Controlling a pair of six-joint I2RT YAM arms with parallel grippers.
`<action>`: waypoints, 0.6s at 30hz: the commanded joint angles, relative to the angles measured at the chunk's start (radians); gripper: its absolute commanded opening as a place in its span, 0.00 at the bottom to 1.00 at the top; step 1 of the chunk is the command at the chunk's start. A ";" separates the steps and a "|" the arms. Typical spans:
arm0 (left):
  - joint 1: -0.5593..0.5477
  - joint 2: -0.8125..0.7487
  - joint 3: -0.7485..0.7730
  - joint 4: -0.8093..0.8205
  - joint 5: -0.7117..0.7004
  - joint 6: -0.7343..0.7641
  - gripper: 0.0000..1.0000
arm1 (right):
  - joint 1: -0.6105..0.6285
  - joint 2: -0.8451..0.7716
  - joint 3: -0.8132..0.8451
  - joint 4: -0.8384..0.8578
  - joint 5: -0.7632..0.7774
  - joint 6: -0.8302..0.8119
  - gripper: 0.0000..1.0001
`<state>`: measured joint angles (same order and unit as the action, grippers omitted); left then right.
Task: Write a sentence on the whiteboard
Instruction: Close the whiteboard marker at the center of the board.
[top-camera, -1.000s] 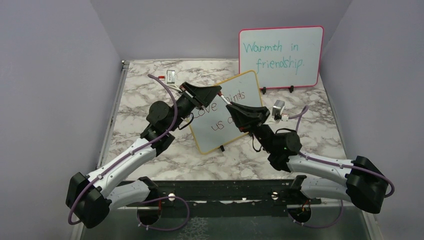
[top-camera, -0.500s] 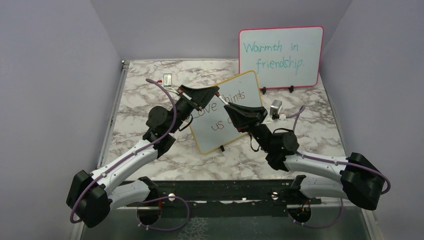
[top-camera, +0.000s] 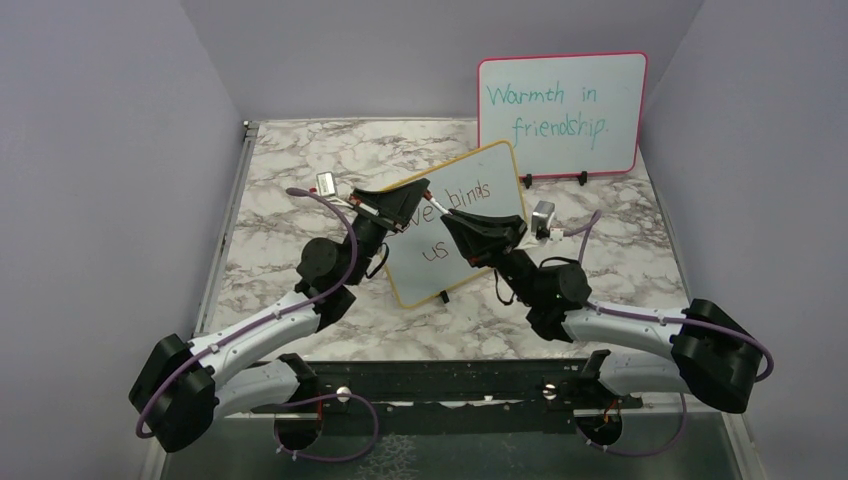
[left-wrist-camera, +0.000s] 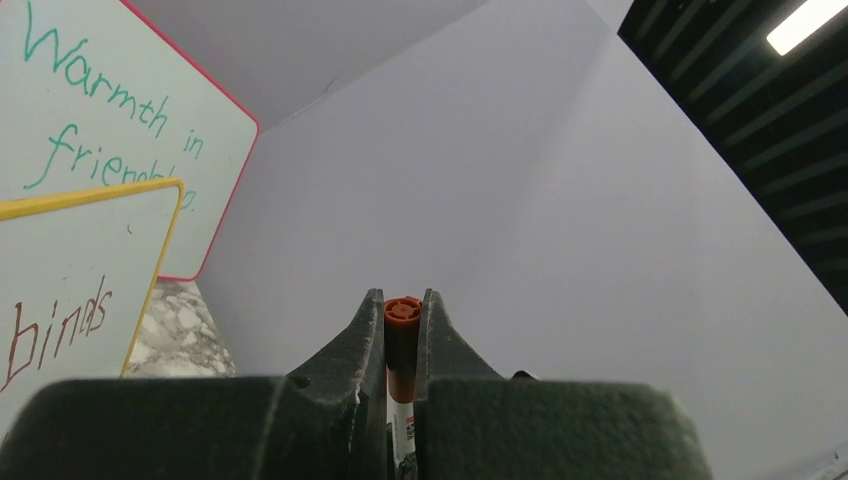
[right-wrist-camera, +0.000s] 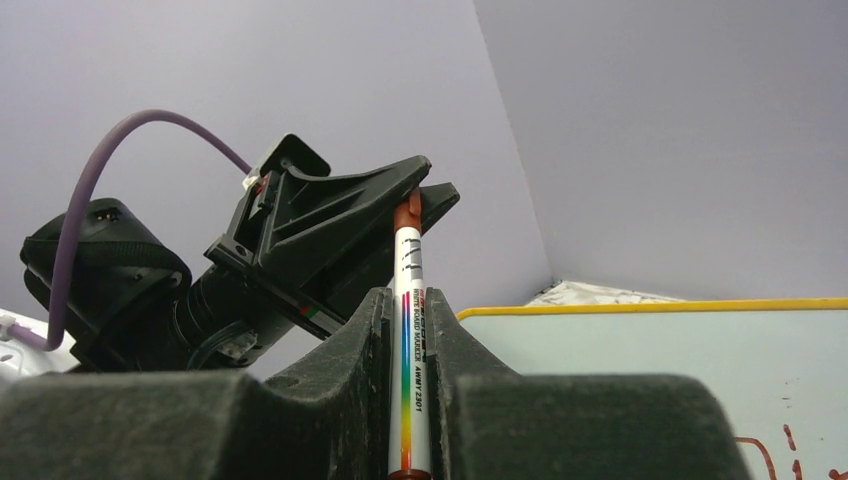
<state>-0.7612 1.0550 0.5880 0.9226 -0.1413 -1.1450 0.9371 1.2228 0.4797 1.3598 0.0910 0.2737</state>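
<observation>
The yellow-framed whiteboard (top-camera: 425, 275) leans tilted at the table's middle. Of the sentence, the "ve" of "Love", "binds" (top-camera: 470, 195) and "us" show in the top view; the grippers cover the rest. My two grippers meet tip to tip in front of the board. My right gripper (top-camera: 447, 222) (right-wrist-camera: 405, 292) is shut on the barrel of a white marker (right-wrist-camera: 408, 330) with a rainbow stripe. My left gripper (top-camera: 425, 190) (left-wrist-camera: 402, 295) is shut on the same marker's brown-red end (left-wrist-camera: 402, 325). The left wrist view shows "binds" (left-wrist-camera: 55, 330) at its left edge.
A pink-framed board (top-camera: 560, 112) with teal writing stands on black feet at the back right. Purple walls close in the marble table (top-camera: 300, 160) on three sides. A black rail (top-camera: 450, 380) runs along the near edge between the arm bases.
My left gripper has shut on the marker's brown-red end. Both grippers have drifted slightly left and down, staying together. The right gripper has stayed shut on the barrel.
</observation>
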 joint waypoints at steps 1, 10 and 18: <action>-0.106 0.022 -0.048 -0.009 0.115 -0.020 0.00 | -0.003 0.020 0.068 0.049 0.035 0.010 0.01; -0.127 0.059 -0.058 0.050 0.114 -0.020 0.00 | -0.003 0.022 0.080 -0.026 0.052 -0.012 0.01; -0.009 -0.063 0.008 -0.233 0.080 0.096 0.36 | -0.019 -0.083 0.073 -0.324 0.124 -0.067 0.01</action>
<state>-0.8009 1.0405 0.5560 0.8982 -0.1986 -1.1164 0.9394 1.1912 0.5117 1.2236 0.1131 0.2512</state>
